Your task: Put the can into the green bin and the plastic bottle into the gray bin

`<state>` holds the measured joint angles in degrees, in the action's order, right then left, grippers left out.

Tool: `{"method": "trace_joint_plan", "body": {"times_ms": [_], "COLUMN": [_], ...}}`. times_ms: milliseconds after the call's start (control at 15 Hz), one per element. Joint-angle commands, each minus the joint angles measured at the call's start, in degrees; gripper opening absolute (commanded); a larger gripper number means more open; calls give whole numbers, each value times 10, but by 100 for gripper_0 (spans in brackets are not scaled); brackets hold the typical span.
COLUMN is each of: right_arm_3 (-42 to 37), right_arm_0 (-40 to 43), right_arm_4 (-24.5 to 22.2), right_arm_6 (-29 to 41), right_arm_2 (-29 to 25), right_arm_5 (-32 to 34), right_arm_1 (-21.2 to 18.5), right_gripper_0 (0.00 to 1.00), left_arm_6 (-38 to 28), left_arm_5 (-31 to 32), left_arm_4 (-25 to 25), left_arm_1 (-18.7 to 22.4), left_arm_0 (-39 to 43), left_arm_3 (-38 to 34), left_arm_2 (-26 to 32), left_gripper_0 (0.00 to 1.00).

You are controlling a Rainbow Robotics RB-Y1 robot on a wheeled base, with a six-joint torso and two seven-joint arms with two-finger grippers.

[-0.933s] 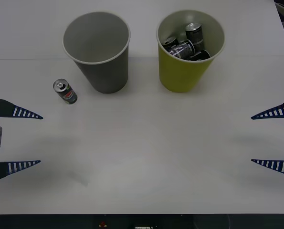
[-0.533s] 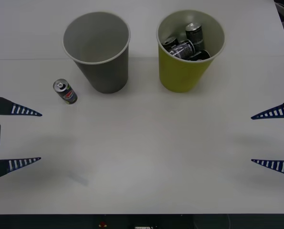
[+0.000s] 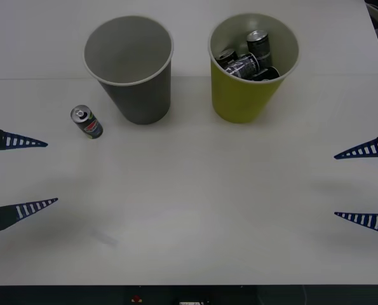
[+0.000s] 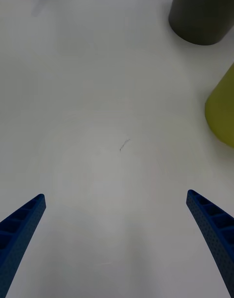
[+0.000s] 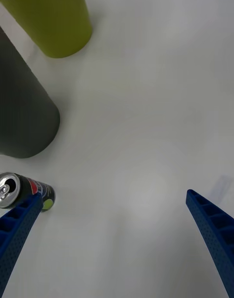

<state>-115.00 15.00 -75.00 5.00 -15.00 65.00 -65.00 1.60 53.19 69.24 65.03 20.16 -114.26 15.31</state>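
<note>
the white table (image 3: 195,210) carries two big tapered bins side by side at its far part: the gray bin (image 3: 130,70) toward the robot's left, nothing visible inside it, and the green bin (image 3: 251,70) toward the right, already holding several dark cans (image 3: 247,60). the can (image 3: 87,122) that matters stands on the tabletop just beside the gray bin's base, on the side away from the green bin, upright with its silver pull-tab top turned up and its base end down on the table. the left gripper (image 3: 23,173) hangs at the table's left edge, fingers spread wide and holding nothing, and the can sits just ahead of it and a little inward, toward the bins; in the left wrist view the can (image 5: 27,191) shows touching the edge of one blue fingertip (image 5: 22,220) in the picture, not yet between the fingers. the right gripper (image 3: 363,184) waits at the far right edge, likewise released and empty, with both bins between it and the can, so the left arm is plainly the nearer one. judging from this, the coming reach is a short push forward, with the wrist turned so the fingers close across the can's upright body, and the green bin then lies well apart, past the gray one. no plastic bottle can be made out on the table.
</note>
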Motion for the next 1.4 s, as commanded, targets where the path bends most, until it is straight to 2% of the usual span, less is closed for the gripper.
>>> {"method": "trace_joint_plan", "body": {"times_ms": [67,467,667,933,1267,1400], "right_arm_3": [0,0,0,0,0,0], "right_arm_0": [0,0,0,0,0,0], "right_arm_4": [0,0,0,0,0,0], "right_arm_6": [0,0,0,0,0,0], "right_arm_2": [0,0,0,0,0,0], "right_arm_5": [0,0,0,0,0,0], "right_arm_1": [0,0,0,0,0,0], "right_gripper_0": [100,100,100,100,100,100], "left_arm_6": [-19,-40,-38,-38,-41,-47], "left_arm_5": [-71,-248,-350,-459,-521,-583], "left_arm_4": [-26,-131,-205,-271,-279,-282], "left_arm_1": [0,6,12,11,-18,-18], "left_arm_0": [27,82,91,76,68,59], "left_arm_3": [1,1,1,1,3,-3], "left_arm_2": [-10,-64,-112,-184,-215,-238], "left_gripper_0": [100,100,100,100,100,100]}}
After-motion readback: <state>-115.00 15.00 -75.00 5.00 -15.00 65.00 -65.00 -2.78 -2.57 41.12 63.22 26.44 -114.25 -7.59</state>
